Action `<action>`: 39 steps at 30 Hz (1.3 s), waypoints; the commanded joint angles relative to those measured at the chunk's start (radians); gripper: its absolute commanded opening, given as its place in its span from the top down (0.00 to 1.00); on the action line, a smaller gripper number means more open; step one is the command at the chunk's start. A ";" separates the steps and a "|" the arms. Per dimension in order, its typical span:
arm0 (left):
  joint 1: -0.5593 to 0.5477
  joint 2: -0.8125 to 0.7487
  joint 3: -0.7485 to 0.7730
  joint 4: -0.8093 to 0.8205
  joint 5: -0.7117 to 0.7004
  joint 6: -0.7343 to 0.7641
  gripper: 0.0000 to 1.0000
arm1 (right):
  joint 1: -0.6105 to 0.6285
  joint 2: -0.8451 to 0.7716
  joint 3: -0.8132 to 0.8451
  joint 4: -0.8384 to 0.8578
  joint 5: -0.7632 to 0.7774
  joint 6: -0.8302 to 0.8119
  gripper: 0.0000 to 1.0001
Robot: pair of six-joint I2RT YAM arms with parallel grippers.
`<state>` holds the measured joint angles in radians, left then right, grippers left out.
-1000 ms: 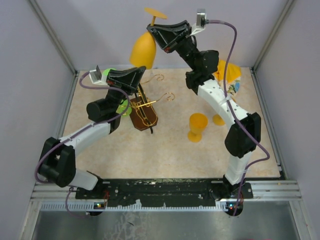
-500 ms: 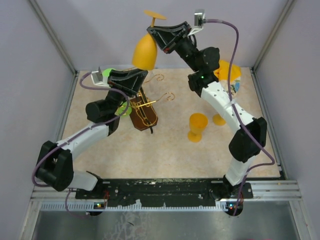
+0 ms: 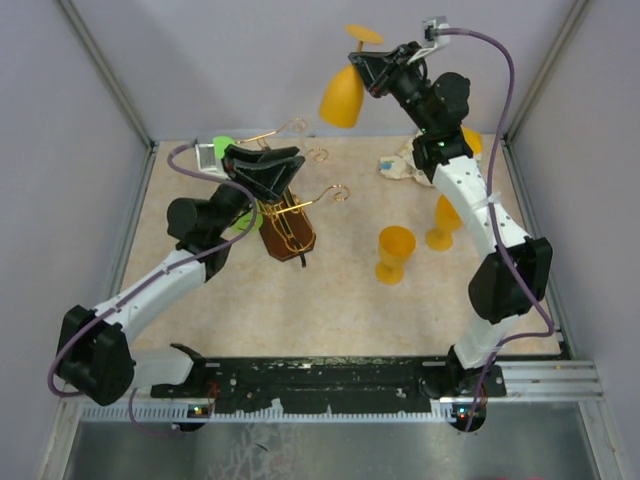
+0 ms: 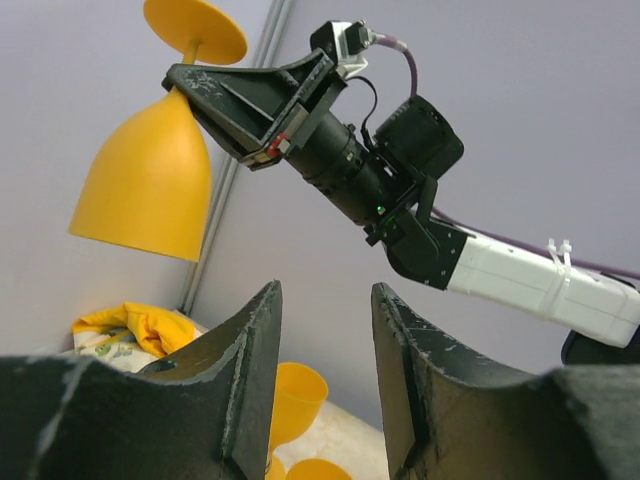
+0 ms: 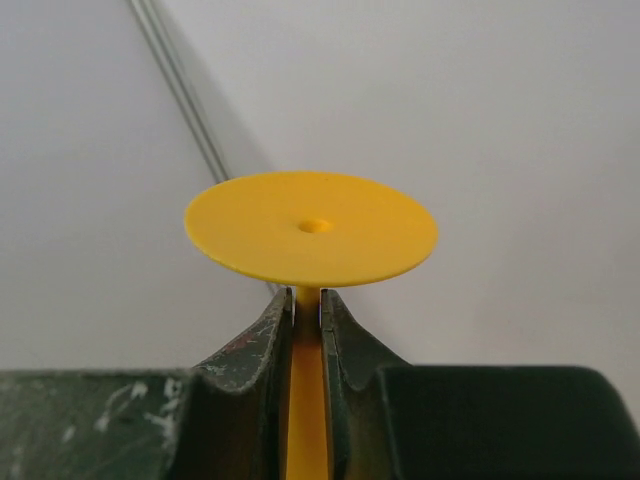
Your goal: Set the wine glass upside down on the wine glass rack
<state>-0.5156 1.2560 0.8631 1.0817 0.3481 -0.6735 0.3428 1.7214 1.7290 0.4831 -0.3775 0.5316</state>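
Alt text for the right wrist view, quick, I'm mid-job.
The right gripper is shut on the stem of a yellow wine glass, whose round foot spreads just above the jaws. Behind are plain grey walls and a corner post.

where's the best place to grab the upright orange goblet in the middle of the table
By its thin stem, coming in level from the side: the goblet stands upright, and bowl and foot are both wider than the stem. The right gripper holds the raised glass that way.

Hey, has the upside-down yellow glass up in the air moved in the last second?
Yes. The wine glass in the right claw has shifted right: it was in line with the gold rack, now it is right of it.
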 commanded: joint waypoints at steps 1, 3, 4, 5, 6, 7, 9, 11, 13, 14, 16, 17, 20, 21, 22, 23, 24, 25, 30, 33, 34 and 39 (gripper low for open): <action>-0.008 0.045 -0.005 -0.003 0.079 -0.011 0.53 | -0.008 -0.061 0.014 -0.011 0.013 -0.056 1.00; -0.007 0.057 -0.007 0.014 0.090 -0.028 0.53 | -0.012 -0.062 0.022 -0.049 0.025 -0.091 1.00; -0.006 0.052 -0.006 0.009 0.088 -0.018 0.53 | -0.016 -0.062 0.023 -0.072 0.026 -0.113 1.00; -0.005 0.041 0.002 -0.016 0.083 0.009 0.52 | -0.020 -0.079 0.023 -0.099 0.030 -0.139 1.00; -0.002 0.030 0.021 -0.060 0.077 0.049 0.51 | -0.025 -0.098 0.019 -0.129 0.035 -0.174 1.00; -0.002 0.018 0.055 -0.139 0.068 0.094 0.50 | -0.031 -0.106 0.006 -0.148 0.040 -0.199 1.00; -0.002 0.004 0.143 -0.310 0.044 0.193 0.49 | -0.051 -0.127 -0.034 -0.168 0.048 -0.231 1.00; 0.001 0.002 0.223 -0.448 0.018 0.272 0.48 | -0.084 -0.154 -0.089 -0.160 0.053 -0.243 1.00; 0.014 0.003 0.306 -0.557 0.006 0.334 0.47 | -0.114 -0.179 -0.137 -0.154 0.060 -0.256 1.00; 0.018 0.006 0.338 -0.607 -0.007 0.367 0.47 | -0.125 -0.191 -0.167 -0.157 0.065 -0.269 1.00; 0.021 0.013 0.402 -0.709 -0.046 0.438 0.46 | -0.130 -0.211 -0.207 -0.166 0.083 -0.307 1.00; 0.022 0.017 0.433 -0.762 -0.074 0.471 0.46 | -0.130 -0.219 -0.228 -0.168 0.086 -0.321 1.00; 0.024 0.023 0.488 -0.865 -0.152 0.553 0.46 | -0.130 -0.239 -0.331 -0.114 0.076 -0.341 1.00; 0.025 0.014 0.488 -0.878 -0.170 0.572 0.46 | -0.131 -0.248 -0.373 -0.082 0.076 -0.351 1.00; 0.026 0.004 0.481 -0.881 -0.182 0.585 0.45 | -0.130 -0.255 -0.419 -0.040 0.074 -0.359 1.00; 0.027 -0.004 0.470 -0.879 -0.193 0.596 0.45 | -0.130 -0.260 -0.464 0.002 0.071 -0.365 1.00; 0.028 -0.015 0.458 -0.877 -0.206 0.608 0.44 | -0.130 -0.260 -0.506 0.047 0.065 -0.371 1.00; 0.027 -0.025 0.448 -0.874 -0.216 0.614 0.44 | -0.130 -0.259 -0.544 0.096 0.056 -0.371 1.00; 0.030 -0.050 0.444 -0.914 -0.243 0.622 0.43 | -0.117 -0.215 -0.665 0.309 -0.004 -0.366 1.00; 0.030 -0.048 0.469 -0.967 -0.266 0.612 0.41 | -0.097 -0.187 -0.711 0.404 -0.032 -0.395 1.00; 0.030 -0.047 0.477 -0.985 -0.272 0.609 0.41 | -0.088 -0.177 -0.725 0.439 -0.050 -0.406 1.00; 0.031 -0.049 0.479 -1.008 -0.265 0.600 0.40 | -0.030 -0.121 -0.791 0.620 -0.089 -0.490 1.00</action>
<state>-0.4908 1.2247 1.3125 0.1116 0.0963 -0.0776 0.2687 1.5627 0.9596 0.8478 -0.4156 0.1276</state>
